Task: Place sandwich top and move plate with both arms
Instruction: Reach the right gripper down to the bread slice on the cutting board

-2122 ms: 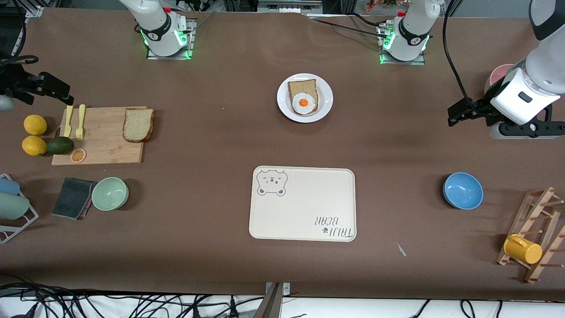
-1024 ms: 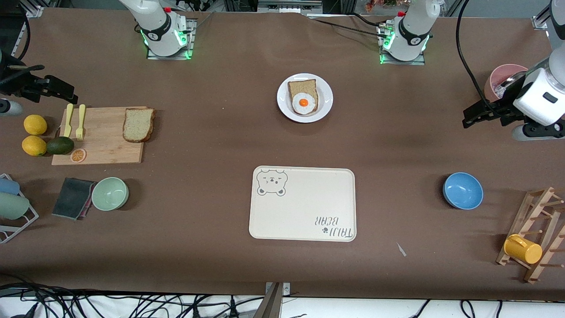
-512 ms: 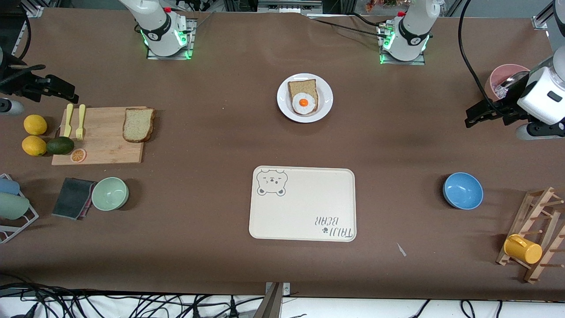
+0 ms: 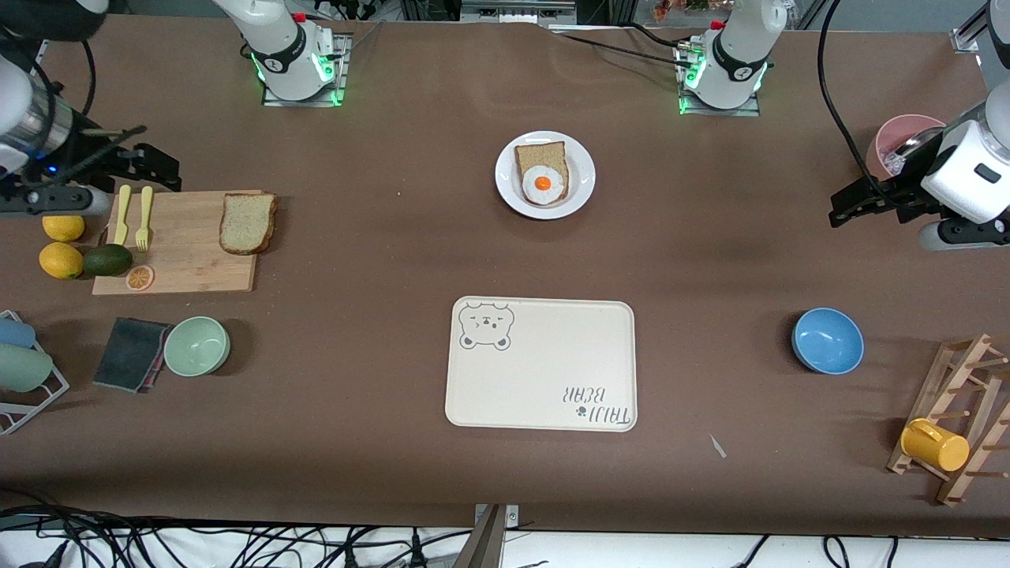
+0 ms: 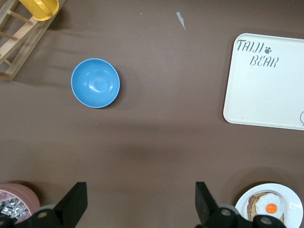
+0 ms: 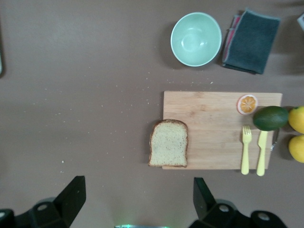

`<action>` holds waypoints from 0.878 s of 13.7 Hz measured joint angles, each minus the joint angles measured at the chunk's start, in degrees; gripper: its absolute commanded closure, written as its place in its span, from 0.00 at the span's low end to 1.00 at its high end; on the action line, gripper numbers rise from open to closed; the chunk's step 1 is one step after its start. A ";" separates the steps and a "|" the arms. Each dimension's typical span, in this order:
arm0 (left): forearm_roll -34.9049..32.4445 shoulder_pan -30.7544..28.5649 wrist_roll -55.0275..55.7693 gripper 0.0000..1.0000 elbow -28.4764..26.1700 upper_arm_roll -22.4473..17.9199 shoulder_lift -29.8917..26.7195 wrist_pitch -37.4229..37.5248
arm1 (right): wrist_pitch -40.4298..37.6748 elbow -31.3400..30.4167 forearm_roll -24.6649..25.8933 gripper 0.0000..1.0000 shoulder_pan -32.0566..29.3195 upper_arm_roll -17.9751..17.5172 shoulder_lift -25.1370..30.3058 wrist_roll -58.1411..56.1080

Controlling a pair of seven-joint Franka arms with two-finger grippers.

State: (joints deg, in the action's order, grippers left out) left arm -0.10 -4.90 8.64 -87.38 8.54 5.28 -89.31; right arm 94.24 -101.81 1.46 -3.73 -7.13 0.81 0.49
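Note:
The sandwich top [image 4: 248,223], a plain slice of bread [image 6: 168,149], lies on the edge of a wooden cutting board [image 4: 181,260] toward the right arm's end of the table. The white plate [image 4: 505,186] sits mid-table near the robots' bases and carries a bread slice with a fried egg [image 4: 543,184]; the left wrist view shows the plate [image 5: 290,194] too. My right gripper [image 4: 154,170] hangs open and empty over the board's corner by the yellow cutlery. My left gripper [image 4: 838,211] hangs open and empty over bare table beside a pink cup.
The board also holds a yellow fork and knife [image 4: 132,214] and an orange slice; lemons [image 4: 61,260] and an avocado [image 4: 107,260] lie beside it. Nearer the camera are a green bowl [image 4: 197,345], a grey cloth, the cream bear tray [image 4: 544,379], a blue bowl [image 4: 827,341] and a wooden rack with a yellow mug [image 4: 935,446].
My right gripper has swung in from the table's end toward the cutting board. The left gripper first drew back toward its end of the table and now holds still.

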 measured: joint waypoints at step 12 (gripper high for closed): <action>-0.01 -0.07 0.00 0.00 -0.97 -0.19 2.59 0.19 | 23.72 -29.54 24.10 0.00 0.18 -13.53 -1.63 26.78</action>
State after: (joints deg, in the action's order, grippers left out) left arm -0.11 -4.97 8.64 -88.36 8.34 7.87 -89.12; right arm 117.97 -131.34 25.56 -3.55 -20.66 -0.82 27.27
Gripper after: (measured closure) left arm 0.000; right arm 0.000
